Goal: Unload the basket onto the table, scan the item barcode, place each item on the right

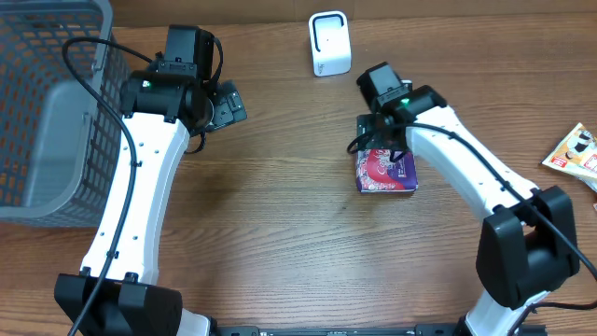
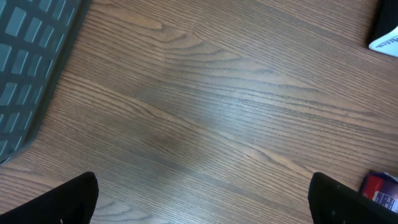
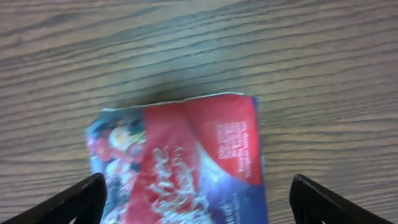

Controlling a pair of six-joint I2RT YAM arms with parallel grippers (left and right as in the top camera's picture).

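The item, a red, blue and purple packet (image 1: 385, 174), lies flat on the wooden table right of centre. My right gripper (image 1: 383, 151) hangs directly over its far end. In the right wrist view the packet (image 3: 186, 162) fills the space between the two dark fingertips (image 3: 84, 200), and my right gripper (image 3: 200, 202) is open above it, with a gap showing at the right finger. The white scanner (image 1: 329, 44) stands upright at the back of the table. My left gripper (image 2: 202, 202) is open over bare wood, holding nothing, and sits at the back left (image 1: 224, 105).
A grey mesh basket (image 1: 47, 112) takes up the left side, its edge (image 2: 25, 68) showing in the left wrist view. A second snack packet (image 1: 574, 151) lies at the right edge. The packet's corner (image 2: 382, 191) shows at the left wrist view's lower right.
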